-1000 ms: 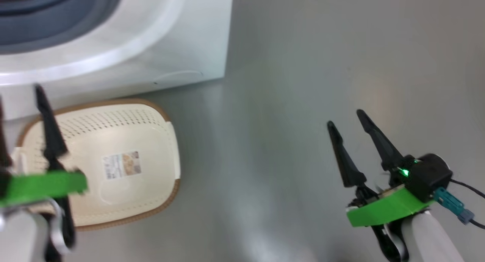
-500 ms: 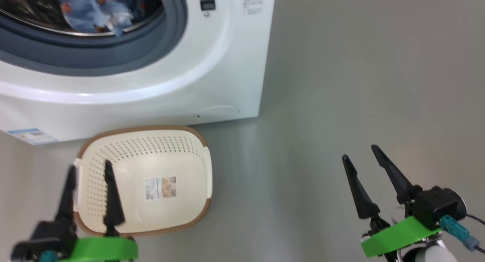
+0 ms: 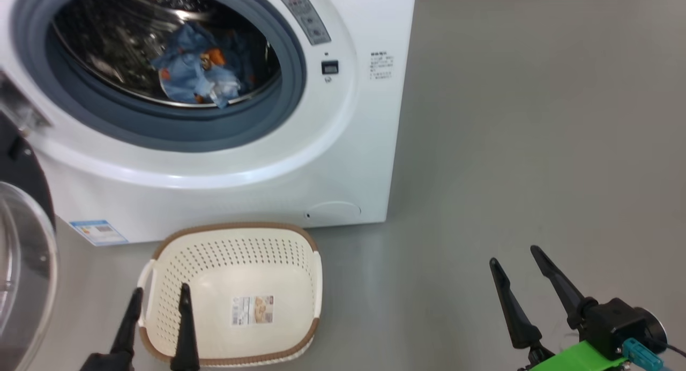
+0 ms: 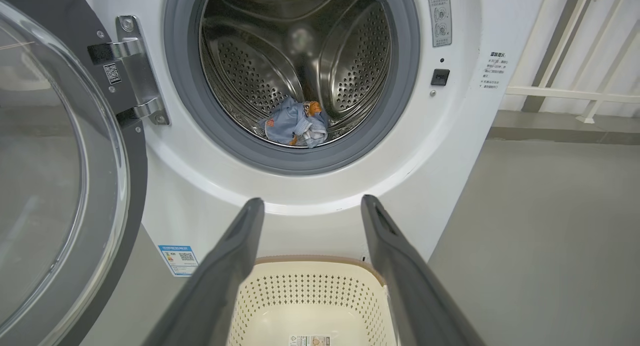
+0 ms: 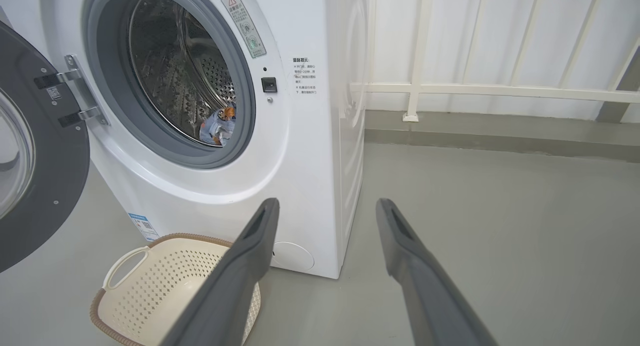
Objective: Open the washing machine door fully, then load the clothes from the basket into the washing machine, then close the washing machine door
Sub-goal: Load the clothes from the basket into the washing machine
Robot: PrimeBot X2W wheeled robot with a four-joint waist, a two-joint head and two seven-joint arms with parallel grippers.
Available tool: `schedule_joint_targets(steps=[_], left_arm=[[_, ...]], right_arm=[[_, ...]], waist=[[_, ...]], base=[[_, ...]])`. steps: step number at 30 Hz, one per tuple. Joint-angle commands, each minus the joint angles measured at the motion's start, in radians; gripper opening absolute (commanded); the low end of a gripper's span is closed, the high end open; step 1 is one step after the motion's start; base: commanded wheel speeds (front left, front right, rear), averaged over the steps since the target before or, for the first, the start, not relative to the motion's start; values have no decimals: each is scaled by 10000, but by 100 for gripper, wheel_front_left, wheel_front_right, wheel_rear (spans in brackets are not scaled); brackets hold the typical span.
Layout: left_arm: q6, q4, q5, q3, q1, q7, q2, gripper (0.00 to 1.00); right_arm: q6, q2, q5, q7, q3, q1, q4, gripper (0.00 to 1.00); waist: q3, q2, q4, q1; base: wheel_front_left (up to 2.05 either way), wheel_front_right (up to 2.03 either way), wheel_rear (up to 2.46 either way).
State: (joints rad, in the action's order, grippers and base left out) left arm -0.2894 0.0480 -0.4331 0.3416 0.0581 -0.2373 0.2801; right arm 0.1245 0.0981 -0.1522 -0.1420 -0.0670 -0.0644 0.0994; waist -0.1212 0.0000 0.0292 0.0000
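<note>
1. The washing machine (image 3: 348,146) takes up the upper left of the head view with its drum (image 4: 250,76) open. Loading looks finished, so closing is the step in hand.
2. The washing machine door (image 5: 55,196) stands swung wide at the left edge of the frame, on its hinge (image 4: 140,81). The best push would land on the dark edge farthest from the hinge and follow the arc until the door seats.
3. The basket (image 3: 268,269) sits on the floor (image 3: 509,146) at lower centre-left, just before the machine, with nothing in it. Whether the door's sweep clears it, I cannot tell.
4. The clothes (image 3: 193,76) lie bunched low in the drum, near the gasket (image 4: 300,158). Check that none trails over it.
5. The left gripper (image 3: 161,289) is at lower left over the basket's edge. The right gripper (image 3: 513,256) is at lower right over bare floor. Both have their fingers apart and hold nothing.
</note>
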Motion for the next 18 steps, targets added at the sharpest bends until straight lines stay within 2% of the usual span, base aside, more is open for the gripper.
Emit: schedule_joint_targets(steps=[1,18], left_arm=[[104,180,-43,-290,-119,13,206,100],[85,259,-81,-151,28,186,366,100]], right_arm=[[62,21,109,34,-181,-35,337,100],[62,-231,266,367,29,-689,796,100]], waist=[[429,0,170,0],[1175,0,113,0]], base=[[0,0,0],[0,0,0]])
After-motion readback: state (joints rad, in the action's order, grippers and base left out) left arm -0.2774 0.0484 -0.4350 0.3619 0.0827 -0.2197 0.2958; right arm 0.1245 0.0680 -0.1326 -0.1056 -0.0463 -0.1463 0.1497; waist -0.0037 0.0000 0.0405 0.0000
